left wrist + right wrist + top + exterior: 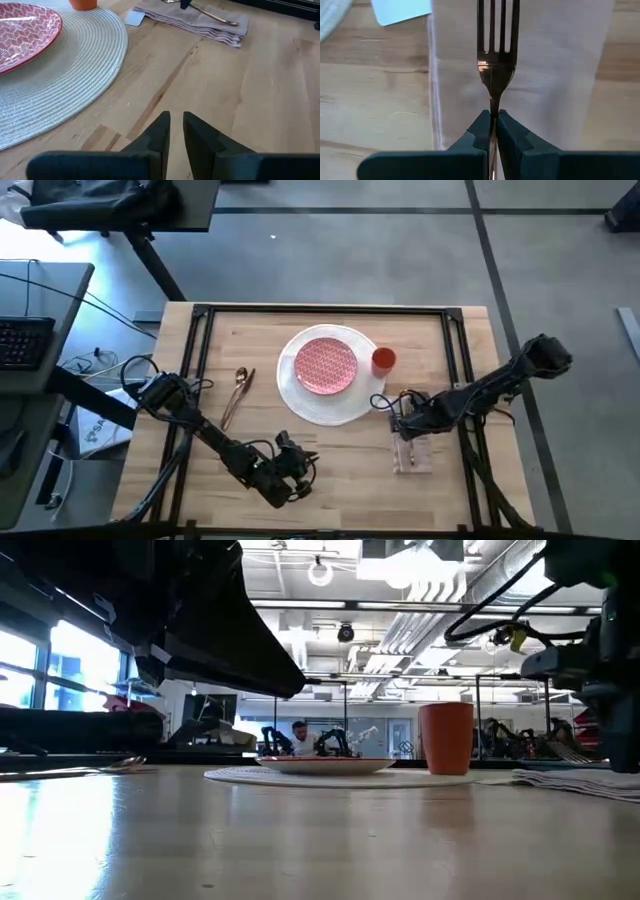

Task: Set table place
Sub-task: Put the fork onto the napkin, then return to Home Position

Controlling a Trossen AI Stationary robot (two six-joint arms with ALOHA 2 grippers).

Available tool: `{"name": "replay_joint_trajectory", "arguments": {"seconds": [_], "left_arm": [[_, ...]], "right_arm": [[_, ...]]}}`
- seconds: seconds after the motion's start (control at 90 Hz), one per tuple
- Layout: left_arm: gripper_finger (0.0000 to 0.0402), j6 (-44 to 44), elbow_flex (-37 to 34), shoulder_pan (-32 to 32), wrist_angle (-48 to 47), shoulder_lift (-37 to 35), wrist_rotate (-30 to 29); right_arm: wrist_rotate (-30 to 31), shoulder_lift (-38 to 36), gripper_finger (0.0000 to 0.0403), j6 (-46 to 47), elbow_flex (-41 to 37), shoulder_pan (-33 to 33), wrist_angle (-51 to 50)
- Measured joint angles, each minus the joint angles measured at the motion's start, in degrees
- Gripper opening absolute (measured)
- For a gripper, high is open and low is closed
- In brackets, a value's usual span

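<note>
A: What lies nearest the front edge of the table (pixel 340 470)?

B: The left gripper (pixel 300 470). It sits low over bare wood at about seven o'clock from the big pale round mat (pixel 325 380). Its two dark fingers (pixel 159 131) stand almost together, a thin slit between them, holding nothing.

A: And a little farther in?

B: The right gripper (pixel 408 420), over the pale pink napkin (pixel 412 452), which lies flat at about four o'clock from the mat. The right wrist view shows its fingers (pixel 482 131) pinched tight on the neck of a copper fork (pixel 496 60), tines pointing away from the wrist, the folded cloth beneath. Whether the fork touches the napkin cannot be told.

A: Anything beside the napkin?

B: A small white card (pixel 401 10), just off its corner toward the mat.

A: Then the middle of the table?

B: The mat, with the red-patterned plate (pixel 326 366) centred on it. A copper spoon (pixel 236 394) lies on the wood at nine o'clock from the mat, apart from it.

A: Farthest back?

B: The orange cup (pixel 383 360), upright at three o'clock from the red plate, at the mat's edge. In the low view it stands just right of the plate (pixel 325 764).
</note>
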Motion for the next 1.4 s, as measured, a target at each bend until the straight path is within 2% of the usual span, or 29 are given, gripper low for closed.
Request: {"name": "replay_joint_trajectory", "arguments": {"seconds": [0.278, 0.589, 0.744, 0.933, 1.044, 1.211, 1.4], "left_arm": [[0.0036, -1.54, 0.0, 0.02, 0.07, 0.0, 0.59], [0.0036, -4.02, 0.02, -0.02, 2.71, 0.0, 0.61], [0.0036, -2.56, 0.04, -0.75, 3.95, -1.52, 0.88], [0.0036, 3.54, 0.04, -0.7, 0.34, -10.98, 4.3], [0.0036, 7.6, 0.04, 0.07, -3.63, -18.43, 2.6], [0.0036, 11.61, -1.99, 2.41, -7.69, -29.54, 1.35], [0.0021, 14.16, -9.07, 7.05, -9.26, -43.04, 5.93]], "right_arm": [[0.81, 0.0, 0.0006, 0.0, 0.0, -0.02, -1.0], [0.4, -0.08, 0.0072, -4.01, 0.07, 0.0, -1.94], [-0.55, -3.55, 0.0092, -8.46, 1.74, 0.33, -3.4], [3.55, -11.17, 0.0094, -21.29, 9.26, 1.65, -9.51], [4.27, -16.93, 0.0094, -31.91, 11.47, 1.33, -9.6], [6.89, -28.81, 0.0089, -44.57, 9.15, -3.11, -9.66], [7.03, -43.26, 0.007, -55.55, 4.28, -11.54, -6.96]]}}
